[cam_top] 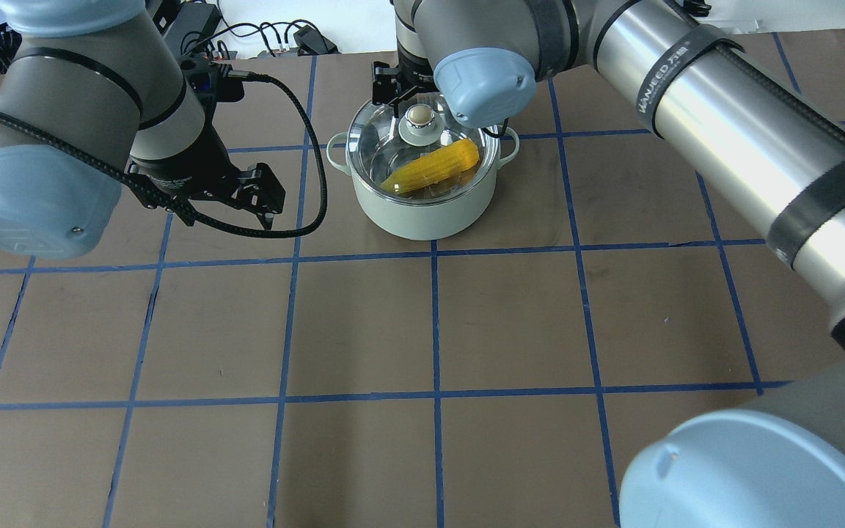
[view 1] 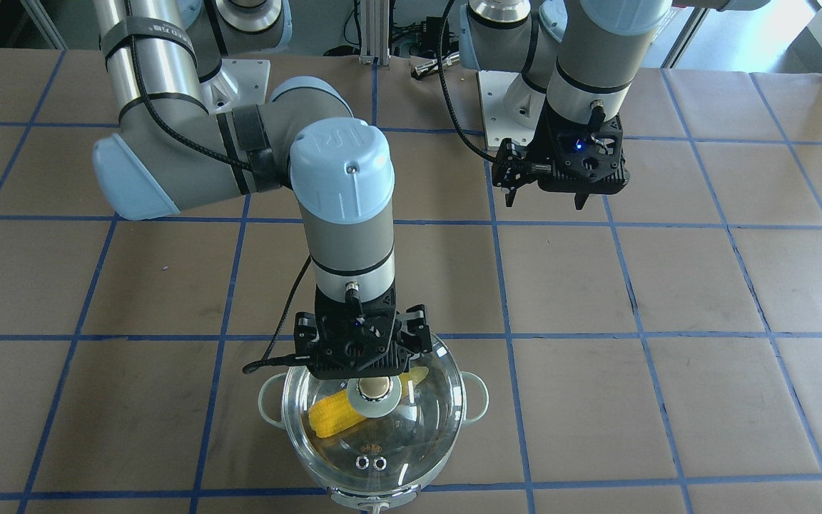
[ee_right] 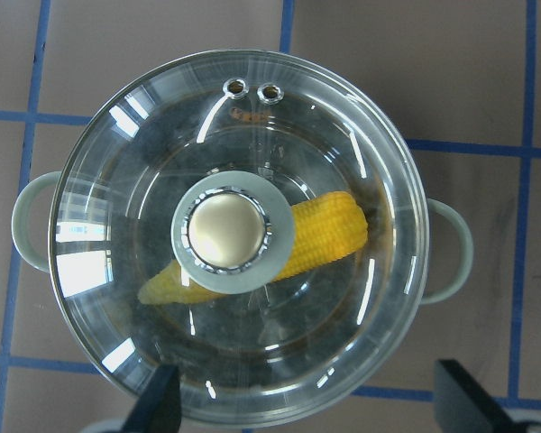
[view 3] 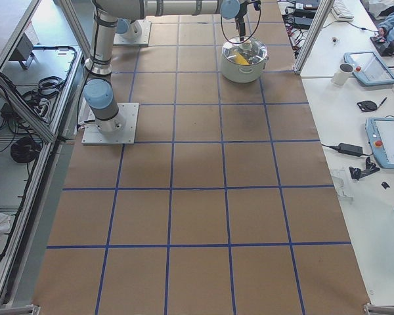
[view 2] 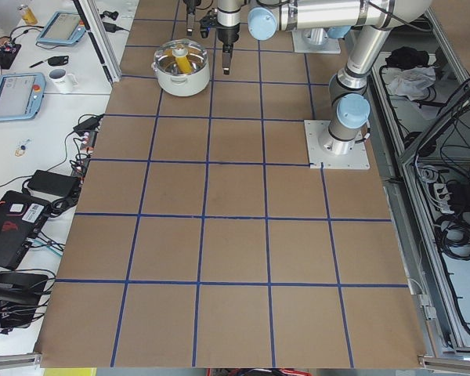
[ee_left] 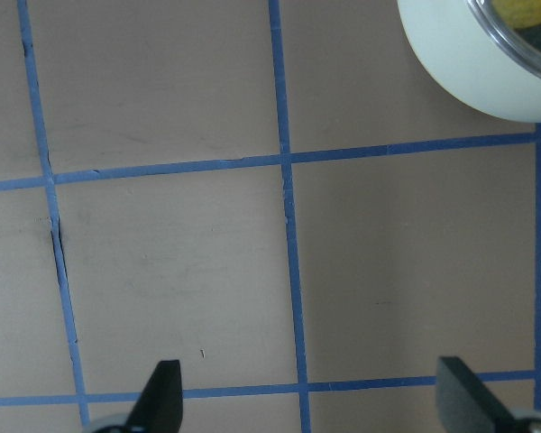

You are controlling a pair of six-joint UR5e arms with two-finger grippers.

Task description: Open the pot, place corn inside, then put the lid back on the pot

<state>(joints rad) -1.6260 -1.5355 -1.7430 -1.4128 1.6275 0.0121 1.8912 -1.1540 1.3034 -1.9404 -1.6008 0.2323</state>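
The mint-green pot (cam_top: pixel 422 216) stands on the table at its far side from the robot. The clear glass lid (ee_right: pixel 162 180) sits on the pot, its beige knob (ee_right: pixel 227 230) upright. The yellow corn (ee_right: pixel 329 234) lies inside under the lid and also shows in the overhead view (cam_top: pixel 433 167) and the front view (view 1: pixel 332 417). My right gripper (ee_right: pixel 308 406) is open and empty, hovering above the knob without touching it; it also shows in the front view (view 1: pixel 362 357). My left gripper (ee_left: pixel 311 397) is open and empty above bare table beside the pot (ee_left: pixel 469 72), and shows in the overhead view (cam_top: pixel 206 198).
The table is brown paper with a blue tape grid (cam_top: pixel 433 323). The right arm (cam_top: pixel 723 125) stretches across the table's right side to the pot. Beyond the table's edge a side bench holds tablets (view 3: pixel 387 141) and a mug (view 3: pixel 342 72).
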